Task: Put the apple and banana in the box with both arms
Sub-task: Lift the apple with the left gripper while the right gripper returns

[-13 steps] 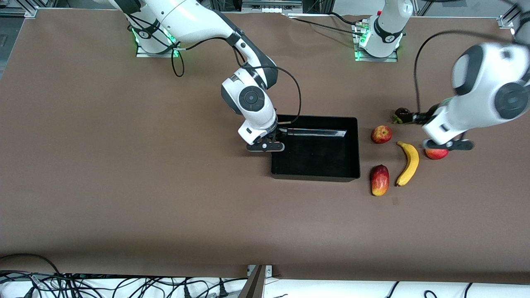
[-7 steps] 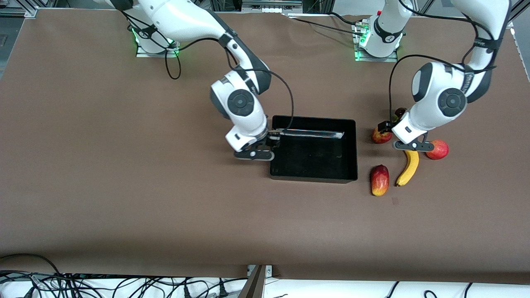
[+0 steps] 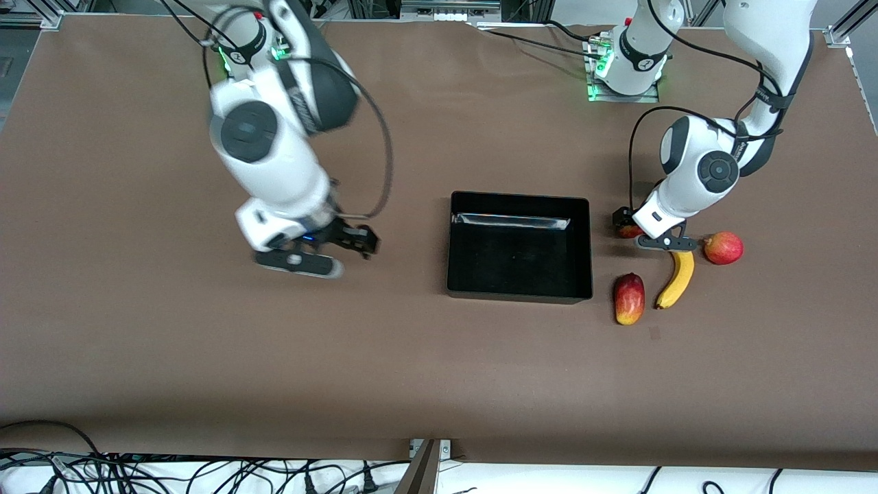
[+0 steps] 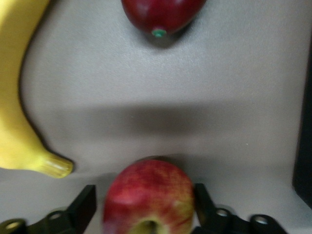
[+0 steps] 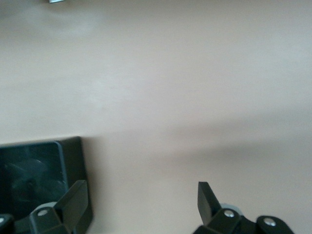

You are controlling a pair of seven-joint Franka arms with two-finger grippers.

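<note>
Left wrist view shows the apple (image 4: pixel 148 197) sitting between the left gripper (image 4: pixel 146 209)'s spread fingers (image 4: pixel 84 207), mostly hidden from the front, while the right gripper (image 5: pixel 141 204)'s fingers are apart over bare desk (image 5: pixel 185 97).

Red-yellow streaked apple (image 4: pixel 148 197), yellow banana (image 3: pixel 676 280)

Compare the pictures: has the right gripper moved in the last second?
Yes. The right gripper has left the box's wall and now hangs over bare table toward the right arm's end, fingers open.

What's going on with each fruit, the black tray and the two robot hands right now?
apple: on the table, between the open left end effector fingers
banana: lying on the table
box: empty
right end effector: open, holding nothing, over bare table beside the box
</note>
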